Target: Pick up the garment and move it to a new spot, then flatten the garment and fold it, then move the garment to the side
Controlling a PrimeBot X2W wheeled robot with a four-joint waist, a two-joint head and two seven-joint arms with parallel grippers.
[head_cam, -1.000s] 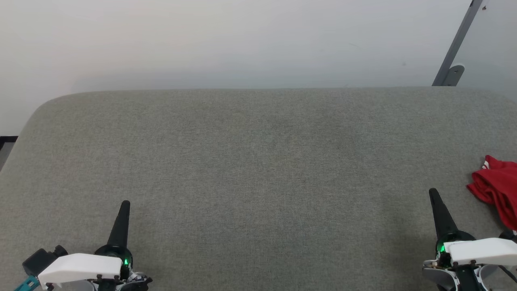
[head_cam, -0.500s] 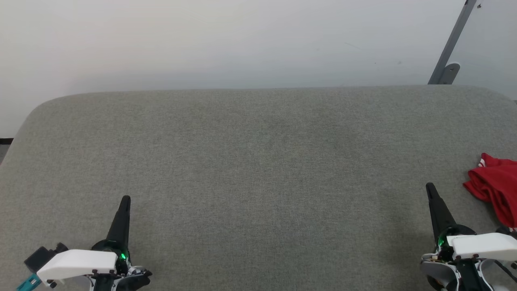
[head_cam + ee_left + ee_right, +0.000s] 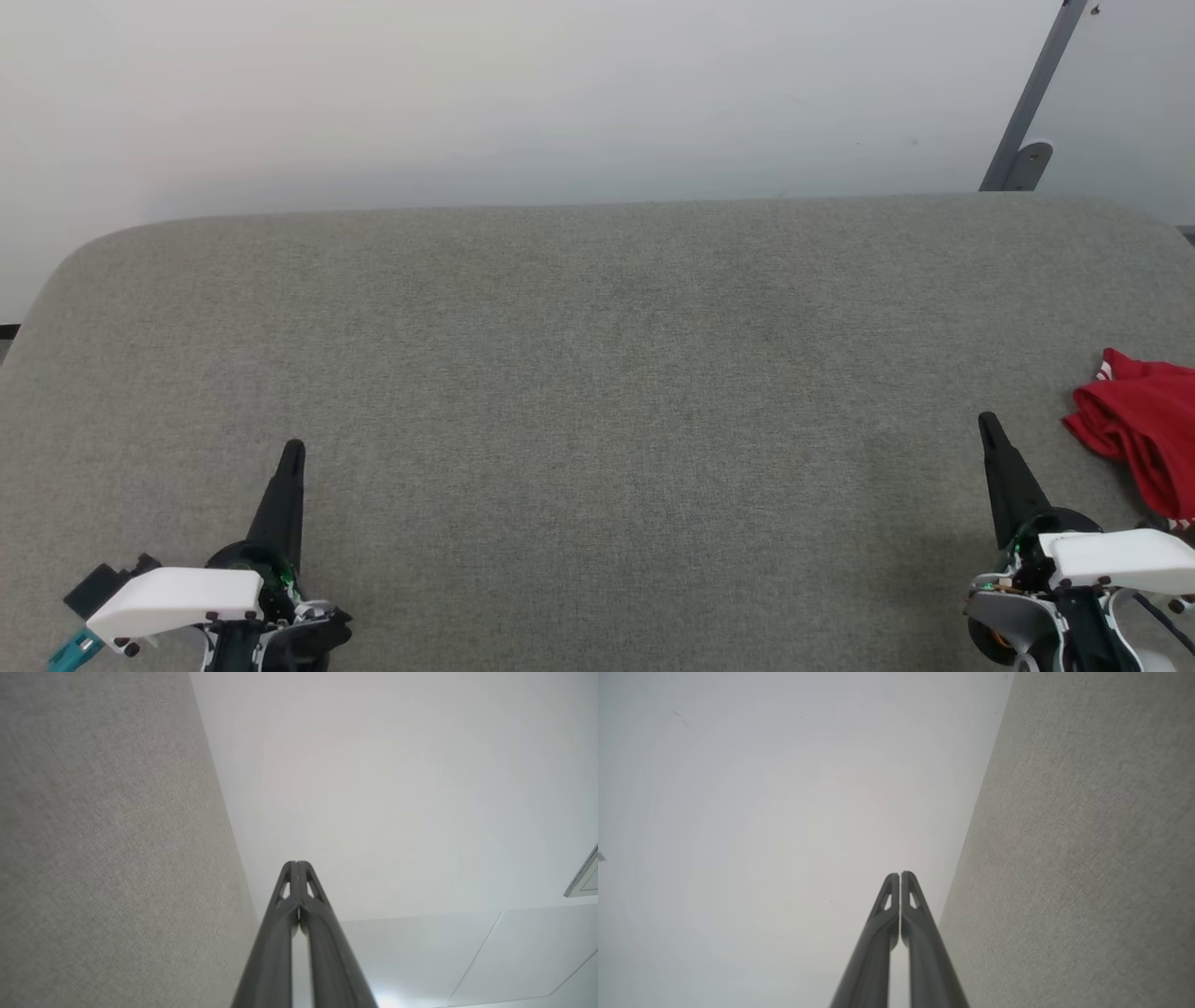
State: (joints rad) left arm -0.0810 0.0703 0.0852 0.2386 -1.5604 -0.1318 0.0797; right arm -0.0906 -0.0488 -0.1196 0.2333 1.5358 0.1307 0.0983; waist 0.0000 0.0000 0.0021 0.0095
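The red garment (image 3: pixel 1144 439) lies crumpled at the right edge of the head view, partly cut off, with a bit of white-and-red striped trim at its top. My right gripper (image 3: pixel 986 426) stands just left of the garment, apart from it, fingers pressed together and holding nothing; it is also shut in the right wrist view (image 3: pixel 900 875). At the lower left my left gripper (image 3: pixel 293 452) is shut and empty, far from the garment, its fingers meeting in the left wrist view (image 3: pixel 296 864).
A broad grey fabric surface (image 3: pixel 597 373) with rounded far corners spreads before me. Behind it is a pale wall (image 3: pixel 523 93). A grey slanted metal bar (image 3: pixel 1032 103) leans at the upper right.
The whole head view has shifted slightly, so the camera moved. Both grippers stay shut and the garment lies as before.
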